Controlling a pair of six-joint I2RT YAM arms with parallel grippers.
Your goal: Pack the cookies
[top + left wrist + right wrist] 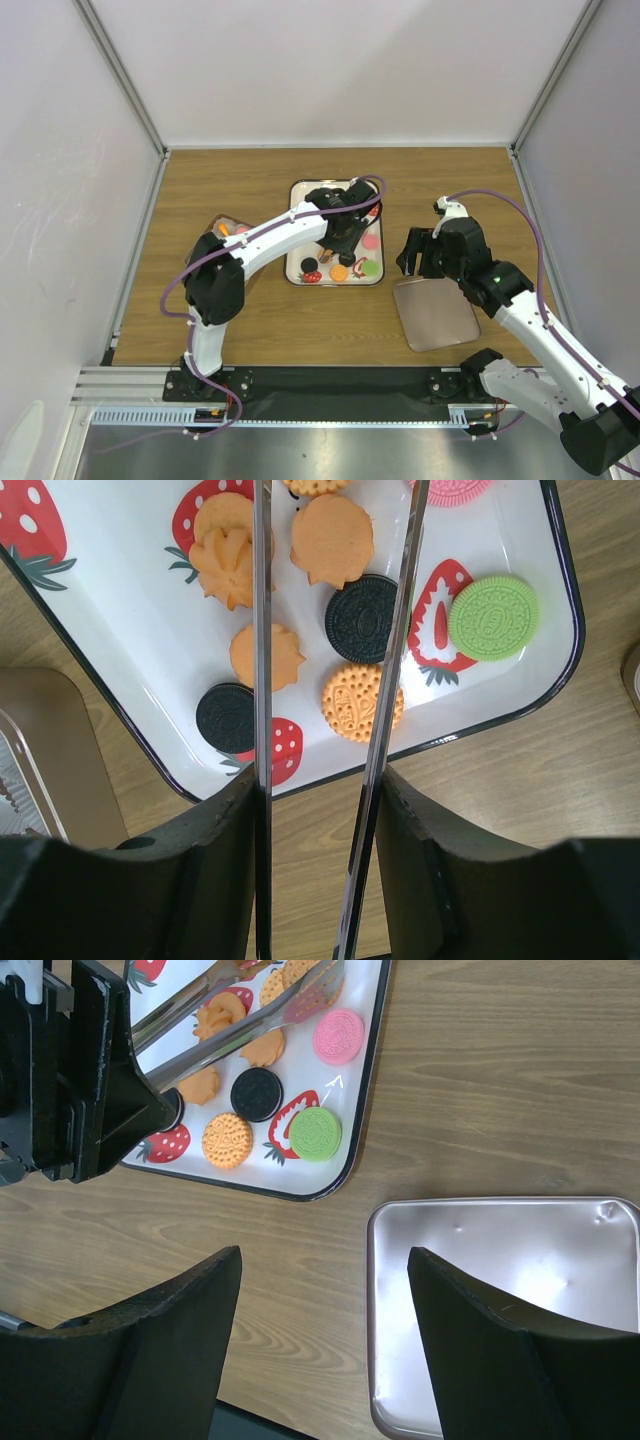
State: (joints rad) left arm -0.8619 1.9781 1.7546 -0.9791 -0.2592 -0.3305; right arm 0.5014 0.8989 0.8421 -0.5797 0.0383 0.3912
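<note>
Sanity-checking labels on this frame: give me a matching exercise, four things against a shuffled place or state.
1. tongs
2. tin
3. green cookie
4. right gripper

a. open, holding nothing
b. on the strawberry tray
c. empty, on the table
d. held in the left gripper

Pairs: 1-d, 2-c, 3-b, 4-a

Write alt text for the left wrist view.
Two metal tong blades reach over a white strawberry-print tray holding orange, black, green and pink cookies. Black fingers of the left gripper clamp the blades at the bottom edge.
</note>
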